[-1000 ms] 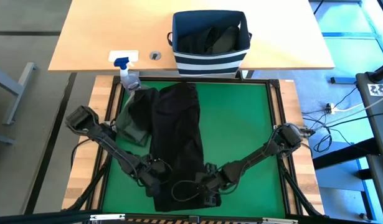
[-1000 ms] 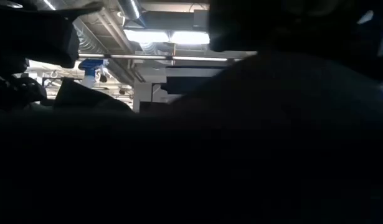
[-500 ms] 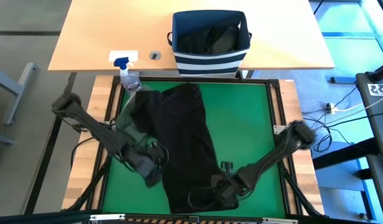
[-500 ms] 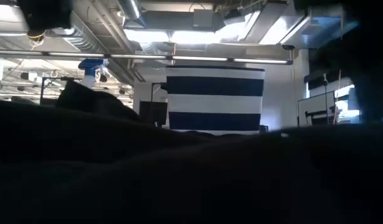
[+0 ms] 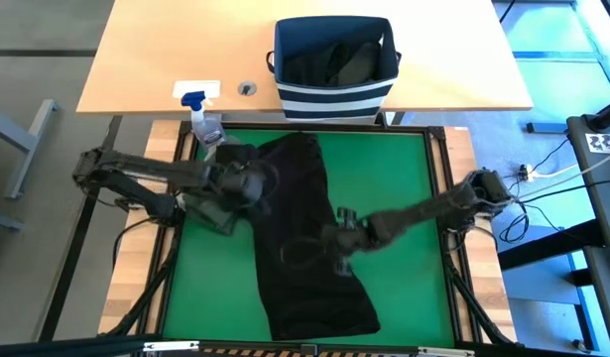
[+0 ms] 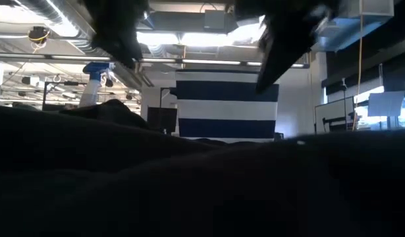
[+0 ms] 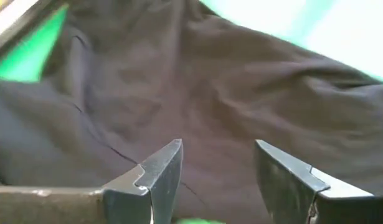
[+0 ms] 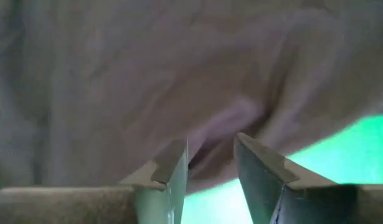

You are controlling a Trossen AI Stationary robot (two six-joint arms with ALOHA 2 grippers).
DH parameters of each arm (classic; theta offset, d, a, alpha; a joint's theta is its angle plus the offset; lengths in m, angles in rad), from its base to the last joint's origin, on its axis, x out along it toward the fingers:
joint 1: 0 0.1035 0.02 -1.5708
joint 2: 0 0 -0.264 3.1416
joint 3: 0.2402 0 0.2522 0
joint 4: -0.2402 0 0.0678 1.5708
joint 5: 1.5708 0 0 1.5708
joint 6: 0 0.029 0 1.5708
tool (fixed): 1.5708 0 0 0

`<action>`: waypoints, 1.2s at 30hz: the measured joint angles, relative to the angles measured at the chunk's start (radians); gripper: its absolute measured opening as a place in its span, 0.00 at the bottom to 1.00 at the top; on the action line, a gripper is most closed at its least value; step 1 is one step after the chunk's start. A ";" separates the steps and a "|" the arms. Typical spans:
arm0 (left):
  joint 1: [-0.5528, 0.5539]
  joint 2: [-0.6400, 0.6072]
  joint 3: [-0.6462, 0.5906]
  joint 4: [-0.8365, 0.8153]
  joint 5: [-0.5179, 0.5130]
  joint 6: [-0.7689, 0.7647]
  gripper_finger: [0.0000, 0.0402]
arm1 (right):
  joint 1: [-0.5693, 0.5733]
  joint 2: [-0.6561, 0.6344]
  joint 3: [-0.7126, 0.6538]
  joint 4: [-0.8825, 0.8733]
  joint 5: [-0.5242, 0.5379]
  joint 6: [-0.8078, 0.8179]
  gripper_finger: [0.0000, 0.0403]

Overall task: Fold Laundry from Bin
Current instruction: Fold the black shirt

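Black garment (image 5: 303, 238) lies long axis far-to-near on bench; left gripper (image 5: 247, 184) and right gripper (image 5: 336, 238) flank it, jaws open, empty.

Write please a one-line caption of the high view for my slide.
Both arms hover over a black garment on the green mat, left gripper and right gripper open, striped bin behind.

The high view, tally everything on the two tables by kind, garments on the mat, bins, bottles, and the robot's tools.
Garments on the green mat: 2, black garment and dark olive garment
Bins: 1, striped bin, dark laundry inside, pieces uncountable
Spray bottles: 1, spray bottle
Tools: 2, left tool, right tool
Total: 6
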 joint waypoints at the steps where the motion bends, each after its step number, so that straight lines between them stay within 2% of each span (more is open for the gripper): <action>1: 0.043 0.019 0.000 0.011 0.019 0.056 0.48 | -0.038 -0.001 -0.028 0.040 -0.033 -0.013 0.32; 7: 0.259 0.177 0.000 0.089 0.126 0.328 0.48 | -0.263 0.001 -0.211 0.296 -0.209 -0.037 0.32; 12: 0.365 0.344 0.000 0.256 0.204 0.505 0.48 | -0.368 0.001 -0.344 0.496 -0.369 -0.038 0.32; 15: 0.408 0.434 0.000 0.355 0.226 0.534 0.48 | -0.387 0.001 -0.403 0.557 -0.380 -0.042 0.32; 19: 0.442 0.540 0.000 0.447 0.226 0.508 0.48 | -0.386 -0.008 -0.460 0.547 -0.319 -0.059 0.32; 23: 0.445 0.617 0.004 0.543 0.266 0.504 0.48 | -0.371 -0.023 -0.470 0.391 -0.310 -0.059 0.32; 29: 0.427 0.649 0.006 0.691 0.293 0.463 0.48 | -0.332 -0.098 -0.475 0.109 -0.175 -0.049 0.32; 32: 0.423 0.652 0.030 0.742 0.339 0.458 0.48 | -0.333 -0.134 -0.478 -0.051 -0.148 -0.017 0.32; 34: 0.424 0.649 0.067 0.744 0.351 0.458 0.48 | -0.342 -0.150 -0.483 -0.144 -0.149 -0.009 0.32; 36: 0.425 0.631 0.114 0.691 0.367 0.457 0.48 | -0.339 -0.166 -0.484 -0.166 -0.153 -0.016 0.32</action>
